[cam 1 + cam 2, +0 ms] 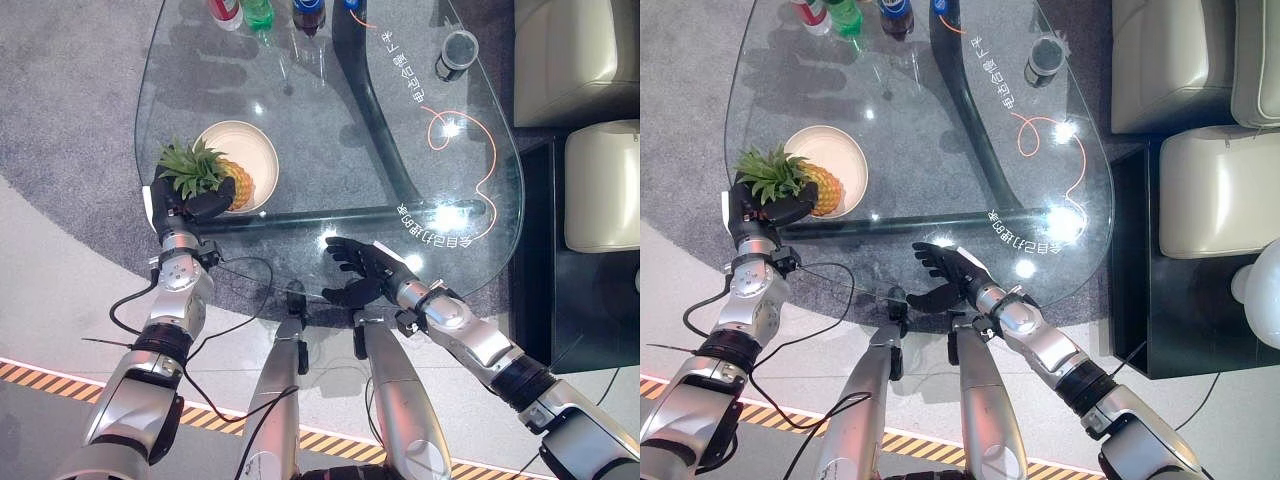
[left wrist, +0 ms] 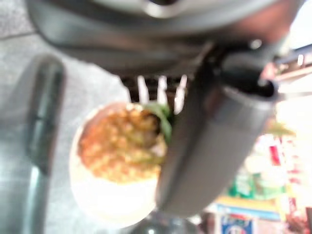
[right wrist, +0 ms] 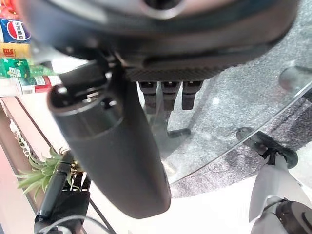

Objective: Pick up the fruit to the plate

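Note:
A pineapple (image 1: 236,183) with a green leafy crown (image 1: 190,166) lies over the near edge of a round cream plate (image 1: 248,145) on the glass table. My left hand (image 1: 202,205) is open at the pineapple where the crown meets the fruit; its wrist view shows the yellow fruit (image 2: 119,144) above the plate (image 2: 107,200), past the thumb. My right hand (image 1: 358,272) hovers open over the table's near edge, fingers spread and holding nothing, well to the right of the plate.
The glass table (image 1: 330,120) has a dark curved frame beneath. Several bottles (image 1: 262,12) stand along its far edge and a dark cup (image 1: 456,55) at the far right. Pale cushioned seats (image 1: 600,180) stand to the right of the table.

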Available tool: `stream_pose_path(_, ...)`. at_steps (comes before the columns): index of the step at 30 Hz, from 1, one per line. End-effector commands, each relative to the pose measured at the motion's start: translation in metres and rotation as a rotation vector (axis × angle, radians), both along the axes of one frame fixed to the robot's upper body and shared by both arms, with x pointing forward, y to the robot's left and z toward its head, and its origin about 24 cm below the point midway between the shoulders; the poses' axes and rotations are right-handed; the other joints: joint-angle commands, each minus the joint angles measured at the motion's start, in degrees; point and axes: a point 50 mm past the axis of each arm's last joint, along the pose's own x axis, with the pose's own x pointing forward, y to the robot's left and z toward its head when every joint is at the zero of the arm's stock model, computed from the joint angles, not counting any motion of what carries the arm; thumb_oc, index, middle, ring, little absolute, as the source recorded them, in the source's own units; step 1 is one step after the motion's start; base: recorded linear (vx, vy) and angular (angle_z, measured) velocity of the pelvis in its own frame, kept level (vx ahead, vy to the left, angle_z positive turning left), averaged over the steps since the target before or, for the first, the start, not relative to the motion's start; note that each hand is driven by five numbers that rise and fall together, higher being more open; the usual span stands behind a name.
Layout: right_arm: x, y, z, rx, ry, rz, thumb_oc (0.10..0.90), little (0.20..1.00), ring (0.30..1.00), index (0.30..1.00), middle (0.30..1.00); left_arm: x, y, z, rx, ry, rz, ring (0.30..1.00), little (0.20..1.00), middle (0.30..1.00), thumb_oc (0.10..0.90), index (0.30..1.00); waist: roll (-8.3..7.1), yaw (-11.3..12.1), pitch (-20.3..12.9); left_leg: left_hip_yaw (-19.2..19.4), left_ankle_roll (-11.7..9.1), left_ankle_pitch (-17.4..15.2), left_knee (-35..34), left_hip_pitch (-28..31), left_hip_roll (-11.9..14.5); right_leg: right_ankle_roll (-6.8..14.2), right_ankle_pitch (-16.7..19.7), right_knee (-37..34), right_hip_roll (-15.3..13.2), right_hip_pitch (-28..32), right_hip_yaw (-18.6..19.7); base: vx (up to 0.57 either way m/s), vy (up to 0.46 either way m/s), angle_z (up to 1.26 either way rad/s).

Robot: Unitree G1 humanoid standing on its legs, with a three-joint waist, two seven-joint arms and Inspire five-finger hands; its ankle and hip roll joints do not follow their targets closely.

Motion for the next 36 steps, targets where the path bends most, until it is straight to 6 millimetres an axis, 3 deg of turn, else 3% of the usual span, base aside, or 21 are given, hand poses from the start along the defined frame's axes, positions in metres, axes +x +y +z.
stream_pose_path(1, -0.014, 0.018, 0.030, 0.128, -0.140, 0.101, 0.800, 0.900, 0.900, 0.900, 0.900, -0.005, 0.014, 0.020, 0.029, -0.092, -0.008, 0.900, 0.900, 0.900, 0.800, 0.900, 1.31, -0.69, -1.50, -0.22, 0.69, -4.02, 6.13, 0.13, -3.39, 1.85, 3.03, -8.42, -1.28, 5.55, -0.81, -0.02, -0.050, -0.01)
stream_pose_path(11, -0.017, 0.014, 0.025, 0.125, -0.144, 0.092, 0.800, 0.900, 0.900, 0.900, 0.900, -0.016, 0.008, -0.018, -0.051, 0.031, -0.084, 0.900, 0.900, 0.900, 0.800, 0.900, 1.80, -0.03, -1.50, -0.90, 0.54, -3.67, 4.81, 2.64, -3.23, 1.60, 2.14, -8.55, -1.16, 8.11, -1.51, -0.02, -0.053, -0.01)
stream_pose_path(26, -0.021, -0.001, 0.010, 0.116, -0.113, 0.065, 0.800, 0.900, 0.900, 0.900, 0.900, -0.045, 0.012, -0.077, -0.120, 0.213, -0.087, 0.900, 0.900, 0.900, 0.800, 0.900, 1.52, 1.54, -1.50, -2.88, -0.25, -1.89, -1.62, 12.96, -2.20, 1.61, 1.12, -12.14, -0.56, 18.58, -3.74, -0.02, -0.065, 0.03)
stream_pose_path(33, -0.034, -0.023, -0.031, 0.085, 0.009, -0.029, 0.800, 0.900, 0.900, 0.900, 0.900, -0.083, 0.003, -0.135, -0.214, 0.394, -0.120, 0.900, 0.900, 0.900, 0.800, 0.900, 0.95, 2.48, -5.17, -4.45, -0.88, -0.97, -7.44, 19.95, -1.30, 2.17, 1.76, -17.67, -1.05, 26.36, -5.29, 0.02, -0.046, 0.14)
stream_pose_path(36, -0.048, -0.037, -0.057, 0.126, 0.108, -0.087, 0.800, 0.900, 0.900, 0.900, 0.900, -0.109, -0.004, -0.166, -0.257, 0.505, -0.135, 0.900, 0.900, 0.900, 0.800, 0.900, 0.47, 2.96, -7.96, -4.82, -1.11, -0.69, -10.28, 23.26, -0.92, 2.53, 2.25, -20.89, -0.96, 30.42, -5.35, 0.06, -0.045, 0.07)
